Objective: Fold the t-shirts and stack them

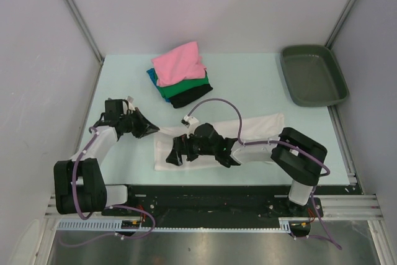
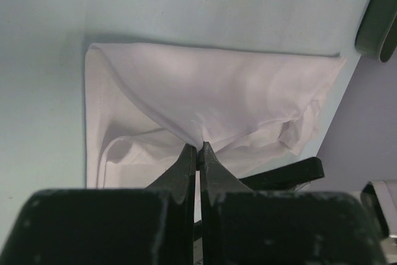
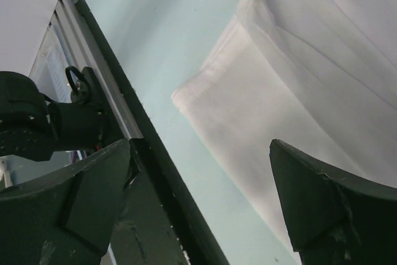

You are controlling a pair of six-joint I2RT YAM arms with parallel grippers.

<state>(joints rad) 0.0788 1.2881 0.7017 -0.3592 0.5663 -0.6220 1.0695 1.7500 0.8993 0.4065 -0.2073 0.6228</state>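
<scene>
A large white t-shirt (image 1: 254,130), folded into a long strip, lies at the front middle of the table. My left gripper (image 1: 154,130) is at its left end and is shut on a pinch of the white cloth (image 2: 200,146), which it lifts slightly. The white t-shirt (image 2: 211,91) spreads out beyond the jaws. My right gripper (image 1: 176,155) hovers open over the strip's left front part. In the right wrist view it (image 3: 200,153) is empty, with the white t-shirt's near edge (image 3: 248,110) below it. Pink (image 1: 178,61), teal-blue (image 1: 151,76), green (image 1: 186,87) and black (image 1: 189,97) t-shirts lie stacked at the back.
A dark grey-green tray (image 1: 312,74) stands at the back right. The black rail at the table's front edge (image 3: 155,197) runs just below my right gripper. White walls enclose the table on the left, back and right.
</scene>
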